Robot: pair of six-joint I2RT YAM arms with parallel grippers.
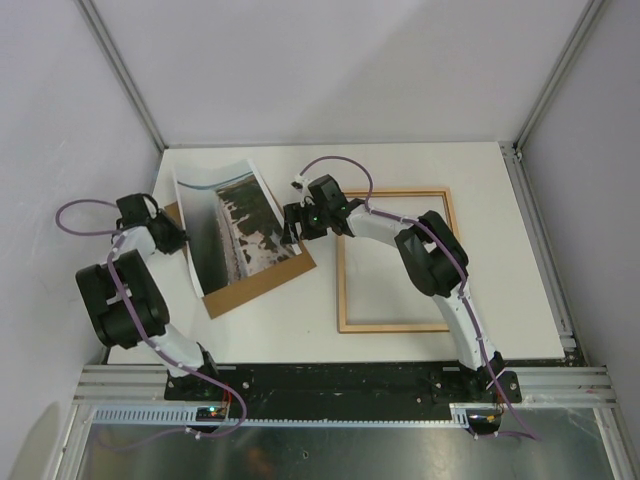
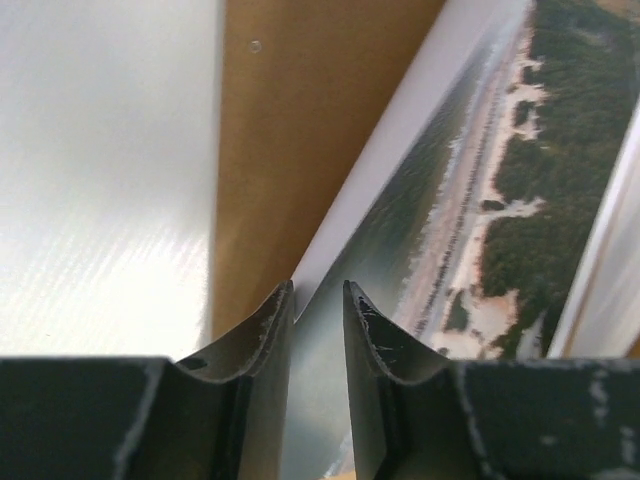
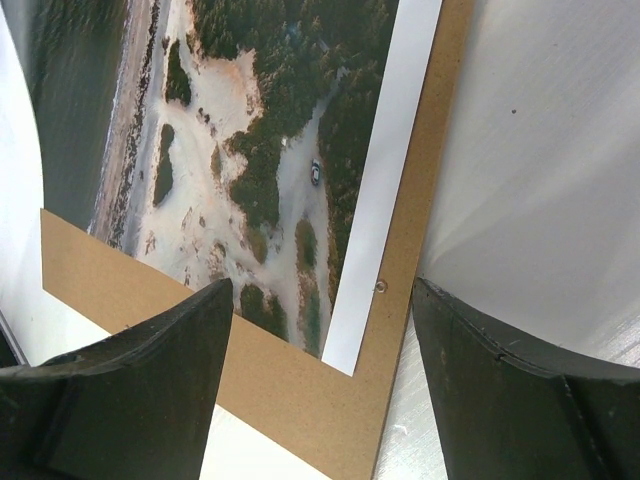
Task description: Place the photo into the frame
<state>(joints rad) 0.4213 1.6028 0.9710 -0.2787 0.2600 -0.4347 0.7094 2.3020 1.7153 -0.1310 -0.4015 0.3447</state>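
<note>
Photo [image 2: 500, 200] edge lies between left tool [image 2: 318, 300] fingers.

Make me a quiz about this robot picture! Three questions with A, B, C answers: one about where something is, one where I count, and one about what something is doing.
1. Look at the wooden frame. Where is the photo?
A. Inside it
B. On the brown board to its left
C. Leaning on its far rail

2. How many robot arms are there?
A. One
B. Three
C. Two

3. What is the right gripper doing?
A. Fingers wide apart, holding nothing
B. Squeezing the wooden frame
C. Pinching a pencil

Answers:
1 B: the top view shows the curled photo on the brown board, with no picture inside the wooden frame.
2 C: there is a left arm and a right arm.
3 A: the right wrist view shows both fingers far apart over the corner of the photo and the brown board.
</note>
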